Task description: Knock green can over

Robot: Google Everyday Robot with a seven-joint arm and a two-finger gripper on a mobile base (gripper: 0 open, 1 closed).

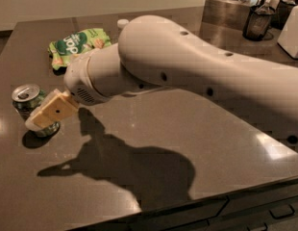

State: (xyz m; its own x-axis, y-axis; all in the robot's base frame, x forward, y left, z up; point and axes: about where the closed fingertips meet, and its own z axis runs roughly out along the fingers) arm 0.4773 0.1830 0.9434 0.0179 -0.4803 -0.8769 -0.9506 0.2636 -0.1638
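Note:
The green can (26, 95) stands upright near the left edge of the dark table (197, 143), silver top with pull tab showing. My gripper (39, 121), with cream fingers spread apart, is open and empty. It reaches in from the right and hovers in front of the can's right side, covering much of the can's body. The large white arm (187, 71) stretches across the middle of the view.
A flat green snack bag (77, 44) lies at the back left. The clear bottle is mostly hidden behind the arm; only its white cap (122, 23) shows. A dark cup (258, 23) and a white appliance (293, 25) stand on the counter at the back right.

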